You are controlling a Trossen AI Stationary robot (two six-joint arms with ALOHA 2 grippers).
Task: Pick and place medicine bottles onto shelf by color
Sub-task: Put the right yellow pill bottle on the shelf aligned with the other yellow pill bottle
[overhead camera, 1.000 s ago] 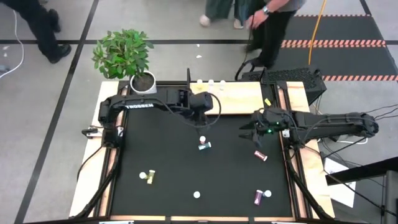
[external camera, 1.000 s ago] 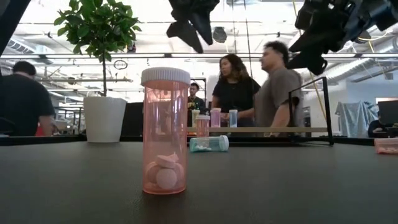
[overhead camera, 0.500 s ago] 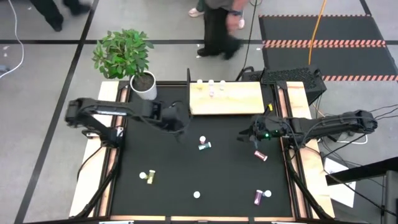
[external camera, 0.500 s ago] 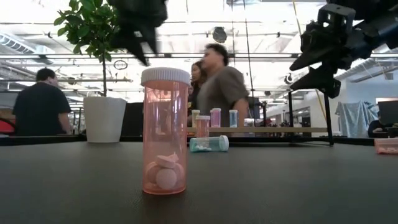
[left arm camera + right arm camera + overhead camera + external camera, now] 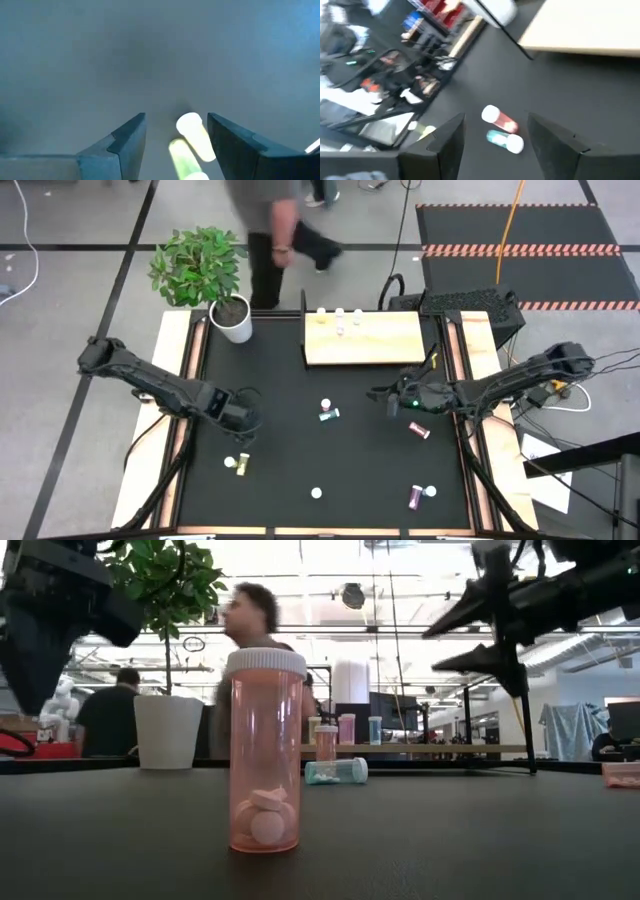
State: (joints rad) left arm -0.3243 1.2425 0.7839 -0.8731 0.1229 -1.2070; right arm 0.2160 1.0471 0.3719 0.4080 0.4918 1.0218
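Note:
My left gripper (image 5: 243, 423) hangs open over the left part of the black mat, pointing down. A yellow-green bottle (image 5: 192, 144) lies on its side on the mat below, between the fingers in the wrist view (image 5: 176, 120) and untouched. My right gripper (image 5: 384, 396) is open above the mat's right part, facing a teal bottle (image 5: 505, 140) and a white-capped pink one (image 5: 498, 118) on the mat. The wooden shelf (image 5: 380, 340) lies at the far edge with small bottles (image 5: 340, 314) standing along its far side.
More bottles are on the mat: a pink one (image 5: 418, 429), a purple one (image 5: 417, 497) and an upright one (image 5: 316, 493) near the front edge. A potted plant (image 5: 232, 318) stands at the far left. A person walks behind the table.
My left gripper has swung from beside the shelf toward the table's left and near edges, dropping and rolling, and now hangs over the yellow-green bottle. My right gripper has rolled at the wrist and dipped slightly. No bottle has moved.

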